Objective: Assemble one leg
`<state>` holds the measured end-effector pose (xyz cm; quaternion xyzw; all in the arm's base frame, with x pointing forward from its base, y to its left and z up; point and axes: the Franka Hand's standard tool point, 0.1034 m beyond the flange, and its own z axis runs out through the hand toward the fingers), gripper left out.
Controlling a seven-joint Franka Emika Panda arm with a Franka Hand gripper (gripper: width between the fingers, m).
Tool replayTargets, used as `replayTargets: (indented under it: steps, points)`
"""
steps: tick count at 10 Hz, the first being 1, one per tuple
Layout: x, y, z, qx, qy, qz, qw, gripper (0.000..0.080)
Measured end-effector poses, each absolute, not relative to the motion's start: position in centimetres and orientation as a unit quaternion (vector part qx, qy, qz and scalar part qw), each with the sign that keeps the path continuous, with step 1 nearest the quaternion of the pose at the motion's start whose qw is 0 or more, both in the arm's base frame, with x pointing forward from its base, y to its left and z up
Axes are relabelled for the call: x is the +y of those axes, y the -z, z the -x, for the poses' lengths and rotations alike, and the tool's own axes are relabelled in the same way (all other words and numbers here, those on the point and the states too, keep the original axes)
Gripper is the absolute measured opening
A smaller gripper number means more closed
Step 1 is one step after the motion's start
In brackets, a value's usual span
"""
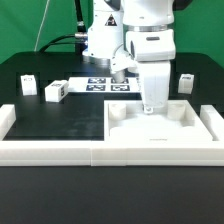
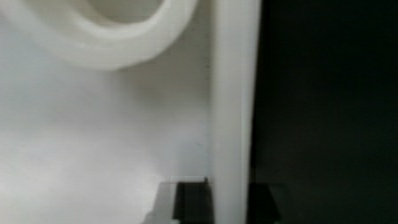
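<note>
The large flat white slab [image 1: 170, 125] lies at the exterior view's right, against the white wall. My gripper [image 1: 152, 104] is down at the slab's far edge. In the wrist view the slab [image 2: 107, 130] fills most of the picture, with a round recess [image 2: 125, 25] in it. My gripper [image 2: 228, 205] has one dark finger [image 2: 192, 205] on the slab side and the other on the black table side, closed on the slab's rim. Small white legs with tags stand loose on the table: two at the left [image 1: 27, 86] [image 1: 55, 92] and one at the right [image 1: 185, 81].
A white U-shaped wall [image 1: 60, 150] runs along the front and both sides of the black table [image 1: 70, 115]. The marker board [image 1: 103, 85] lies at the back by the robot's base. The slab's edge borders bare black table [image 2: 329, 110] in the wrist view.
</note>
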<state>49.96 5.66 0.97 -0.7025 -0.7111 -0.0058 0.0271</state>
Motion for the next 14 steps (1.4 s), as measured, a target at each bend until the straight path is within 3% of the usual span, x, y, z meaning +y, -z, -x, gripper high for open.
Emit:
replayTargets:
  steps: [9,10,12,13,14]
  points:
    - [7.3,-1.0,-50.2,-0.698,0.001,0.716,0.033,0.0060]
    - [7.3,-1.0,-50.2,-0.698,0.001,0.716,0.033,0.0258]
    - [7.3,-1.0,-50.2,-0.698,0.001,0.716,0.033,0.0531]
    - [7.3,-1.0,-50.2,-0.697,0.001,0.716,0.033,0.0531]
    - [7.3,-1.0,-50.2,-0.697,0.001,0.716,0.033,0.0621]
